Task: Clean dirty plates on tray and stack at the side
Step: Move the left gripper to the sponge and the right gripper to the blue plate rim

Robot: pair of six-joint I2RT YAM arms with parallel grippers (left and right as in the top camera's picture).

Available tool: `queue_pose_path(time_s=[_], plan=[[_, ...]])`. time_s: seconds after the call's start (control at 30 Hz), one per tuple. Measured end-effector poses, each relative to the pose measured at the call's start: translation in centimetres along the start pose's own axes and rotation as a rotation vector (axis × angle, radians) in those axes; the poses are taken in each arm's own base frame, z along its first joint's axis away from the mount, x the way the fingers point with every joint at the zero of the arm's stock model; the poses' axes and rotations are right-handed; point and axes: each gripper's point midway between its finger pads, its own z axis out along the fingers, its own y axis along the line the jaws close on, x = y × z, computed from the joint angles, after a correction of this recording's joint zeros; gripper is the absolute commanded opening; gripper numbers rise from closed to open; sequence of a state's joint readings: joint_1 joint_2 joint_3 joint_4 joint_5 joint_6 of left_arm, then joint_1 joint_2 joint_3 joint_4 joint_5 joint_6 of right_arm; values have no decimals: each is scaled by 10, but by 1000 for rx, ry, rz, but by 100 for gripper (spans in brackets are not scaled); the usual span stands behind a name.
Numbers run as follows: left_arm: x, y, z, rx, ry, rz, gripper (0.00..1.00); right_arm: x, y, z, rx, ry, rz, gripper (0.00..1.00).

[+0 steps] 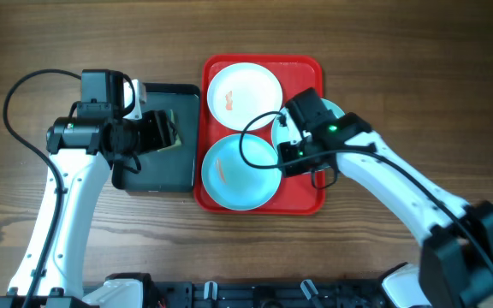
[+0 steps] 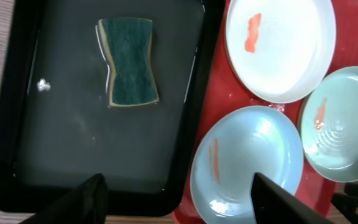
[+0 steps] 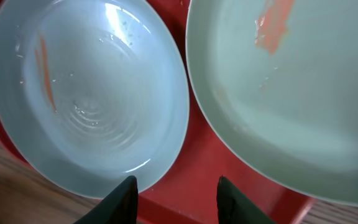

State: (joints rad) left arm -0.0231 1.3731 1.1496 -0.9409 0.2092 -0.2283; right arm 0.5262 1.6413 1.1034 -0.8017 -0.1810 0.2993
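The red tray (image 1: 311, 68) holds three plates. The white plate (image 1: 245, 92) lies at the back with an orange smear. A pale blue plate (image 1: 240, 171) lies at the front with a thin orange streak. A second pale plate (image 1: 339, 109) is mostly hidden under my right arm. My right gripper (image 1: 285, 152) is open and empty. In the right wrist view it (image 3: 179, 196) hovers over bare tray between the front blue plate (image 3: 86, 93) and the other pale plate (image 3: 291, 93). My left gripper (image 1: 165, 133) is open and empty. In the left wrist view it (image 2: 176, 199) hangs over the black tray's near edge.
A black tray (image 2: 73, 124) left of the red tray holds a green and yellow sponge (image 2: 128, 61) in shallow water. In the left wrist view the white plate (image 2: 280, 43), the blue plate (image 2: 247, 163) and the second pale plate (image 2: 344, 121) all show. Wooden table lies all around.
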Motion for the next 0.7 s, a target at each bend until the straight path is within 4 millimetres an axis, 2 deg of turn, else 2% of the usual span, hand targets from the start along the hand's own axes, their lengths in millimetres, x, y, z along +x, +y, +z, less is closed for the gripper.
queue_pose_path(time_s=[0.13,0.23,0.27,0.5,0.7], plan=[[-4,7,0,-40,-19,-21,68,5,-7,28,23,65,17,35],[-8,8,0,-49,-36,-25,67,5,-9,41,27,82,25,35],[-9,8,0,-50,-42,-25,67,4,-9,43,27,82,25,32],[-13,10,5,-59,-47,-33,63,-2,-7,46,17,61,25,24],[-10,16,24,-82,8,-46,64,-2,-5,47,6,64,25,15]])
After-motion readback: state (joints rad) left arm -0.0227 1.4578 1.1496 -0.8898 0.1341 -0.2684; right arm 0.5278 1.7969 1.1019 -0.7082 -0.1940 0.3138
